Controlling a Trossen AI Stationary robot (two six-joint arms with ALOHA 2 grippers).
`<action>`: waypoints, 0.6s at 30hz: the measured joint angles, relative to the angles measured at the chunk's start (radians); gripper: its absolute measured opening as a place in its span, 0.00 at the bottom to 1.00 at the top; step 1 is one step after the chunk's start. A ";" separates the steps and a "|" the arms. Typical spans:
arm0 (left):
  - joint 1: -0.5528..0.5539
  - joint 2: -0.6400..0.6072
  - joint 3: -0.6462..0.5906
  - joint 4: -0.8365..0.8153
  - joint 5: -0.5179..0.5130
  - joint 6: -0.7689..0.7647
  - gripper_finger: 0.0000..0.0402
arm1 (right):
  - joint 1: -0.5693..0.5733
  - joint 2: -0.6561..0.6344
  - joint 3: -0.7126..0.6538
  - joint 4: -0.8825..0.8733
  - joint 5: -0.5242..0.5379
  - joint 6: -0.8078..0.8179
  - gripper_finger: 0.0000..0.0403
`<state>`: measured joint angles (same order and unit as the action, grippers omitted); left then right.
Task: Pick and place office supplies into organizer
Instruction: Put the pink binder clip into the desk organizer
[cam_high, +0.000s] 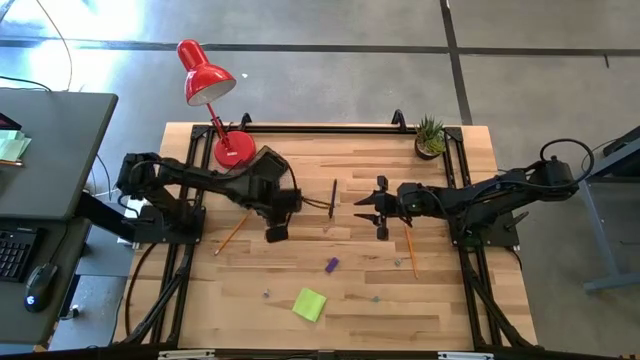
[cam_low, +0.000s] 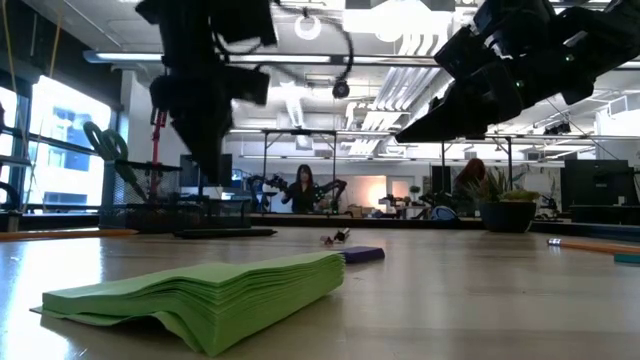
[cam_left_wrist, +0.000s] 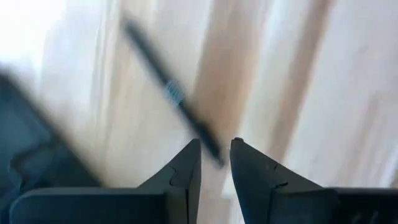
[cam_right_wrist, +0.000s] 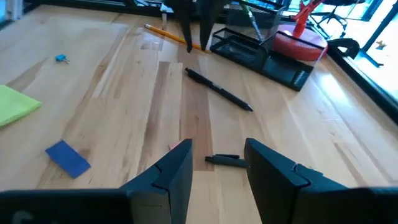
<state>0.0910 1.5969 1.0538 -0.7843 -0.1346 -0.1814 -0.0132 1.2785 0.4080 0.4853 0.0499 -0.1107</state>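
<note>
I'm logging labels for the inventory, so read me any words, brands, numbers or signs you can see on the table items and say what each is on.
None can be read.
Sticky-note pad: plain green, no writing.
Dark pen: no legible marking; a pale band on it in the left wrist view is too blurred.
Organizer: no label visible.
Purple piece: blank.
Red lamp: no brand visible.

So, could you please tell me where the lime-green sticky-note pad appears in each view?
High view: lime-green sticky-note pad, lower middle.
Low view: large, in the foreground.
Left wrist view: not in it.
Right wrist view: cut by the picture's edge, near the small purple piece.
Shared landmark: that small purple piece, missing only from left wrist.
</note>
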 joint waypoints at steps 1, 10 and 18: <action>-0.021 -0.007 0.000 0.028 -0.017 0.008 0.18 | 0.000 0.001 0.000 -0.001 -0.007 0.001 0.34; -0.148 -0.136 -0.124 0.353 -0.037 0.014 0.18 | -0.005 0.150 0.114 -0.026 -0.102 -0.073 0.34; -0.225 -0.324 -0.366 0.696 -0.019 -0.043 0.18 | -0.048 0.384 0.440 -0.360 -0.269 -0.195 0.34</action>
<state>-0.1340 1.2730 0.6882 -0.0882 -0.1537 -0.2241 -0.0616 1.6621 0.8475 0.1252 -0.2194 -0.3060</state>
